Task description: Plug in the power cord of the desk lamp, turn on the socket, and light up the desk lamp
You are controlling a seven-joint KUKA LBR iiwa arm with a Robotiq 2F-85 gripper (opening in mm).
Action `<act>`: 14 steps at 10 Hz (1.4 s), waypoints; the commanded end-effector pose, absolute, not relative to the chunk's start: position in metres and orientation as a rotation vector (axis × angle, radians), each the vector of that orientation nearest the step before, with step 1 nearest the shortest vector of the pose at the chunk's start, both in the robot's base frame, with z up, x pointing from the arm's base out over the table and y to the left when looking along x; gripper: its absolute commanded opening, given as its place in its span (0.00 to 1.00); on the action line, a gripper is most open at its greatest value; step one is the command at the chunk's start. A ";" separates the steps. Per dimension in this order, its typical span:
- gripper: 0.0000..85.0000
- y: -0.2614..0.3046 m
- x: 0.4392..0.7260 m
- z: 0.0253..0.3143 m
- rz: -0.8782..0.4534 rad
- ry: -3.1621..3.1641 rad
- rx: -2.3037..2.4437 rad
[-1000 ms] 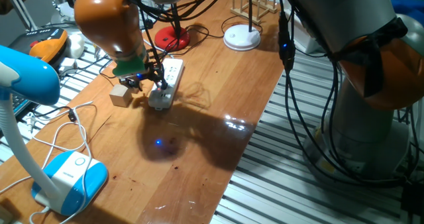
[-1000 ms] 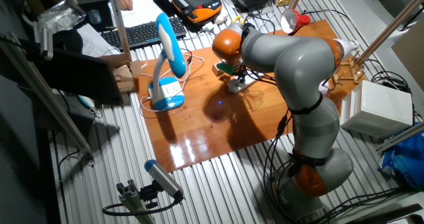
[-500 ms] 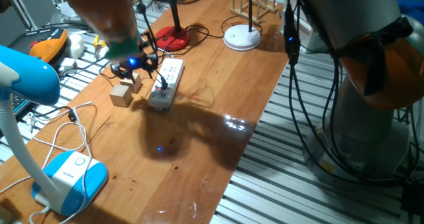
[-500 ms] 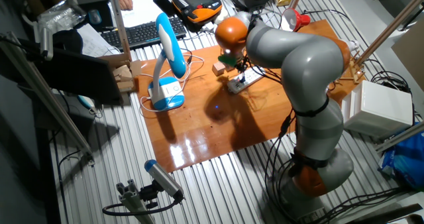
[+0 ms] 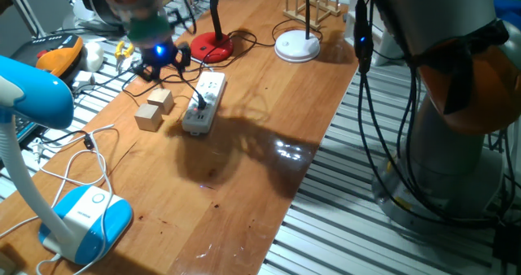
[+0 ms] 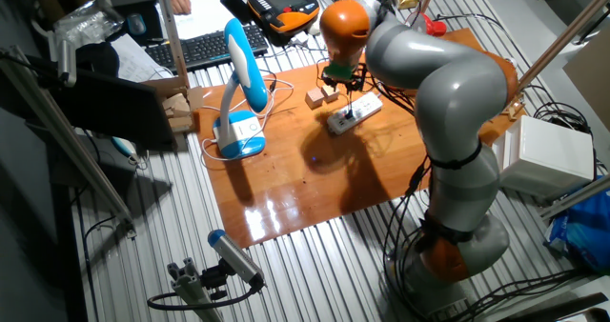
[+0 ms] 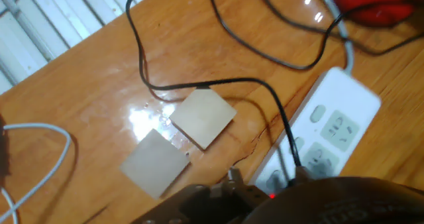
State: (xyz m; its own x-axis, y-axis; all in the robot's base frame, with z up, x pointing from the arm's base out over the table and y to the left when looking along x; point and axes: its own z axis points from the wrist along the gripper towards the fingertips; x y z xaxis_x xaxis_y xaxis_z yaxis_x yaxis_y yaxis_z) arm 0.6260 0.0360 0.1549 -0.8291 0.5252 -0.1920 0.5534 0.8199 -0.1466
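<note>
The white socket strip (image 5: 204, 102) lies on the wooden table, and the small black plug (image 5: 199, 105) of the power cord (image 7: 199, 86) sits in one of its outlets. The thin black cord runs back to the desk lamp's red base (image 5: 210, 45). My gripper (image 5: 165, 61) hangs above the strip. Its fingers look apart and hold nothing. The hand view shows the strip (image 7: 331, 134), the plug (image 7: 296, 171) in it and a small red light (image 7: 271, 196) at the strip's near end. The other fixed view shows my gripper (image 6: 340, 82) above the strip (image 6: 355, 115).
Two small wooden blocks (image 5: 155, 108) lie just left of the strip. A lamp with a white disc base (image 5: 297, 45) stands at the back. A large blue-and-white lamp (image 5: 81, 214) with a white cable (image 5: 77, 165) stands at the front left. A wooden rack (image 5: 313, 6) stands at the far edge.
My gripper has left the plug in the strip and risen almost straight up.
</note>
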 end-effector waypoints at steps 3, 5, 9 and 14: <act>0.00 0.029 0.622 0.156 -0.249 2.986 0.023; 0.00 0.032 0.623 0.156 -0.167 3.050 -0.146; 0.00 0.076 0.621 0.161 -0.064 3.117 -0.294; 0.00 0.093 0.611 0.168 -0.051 3.152 -0.267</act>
State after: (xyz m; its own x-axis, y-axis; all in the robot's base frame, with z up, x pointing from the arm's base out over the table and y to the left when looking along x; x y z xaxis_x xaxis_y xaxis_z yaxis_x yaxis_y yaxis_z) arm 0.6107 0.0925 0.1682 -0.9958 0.0866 0.0290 0.0856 0.9957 -0.0349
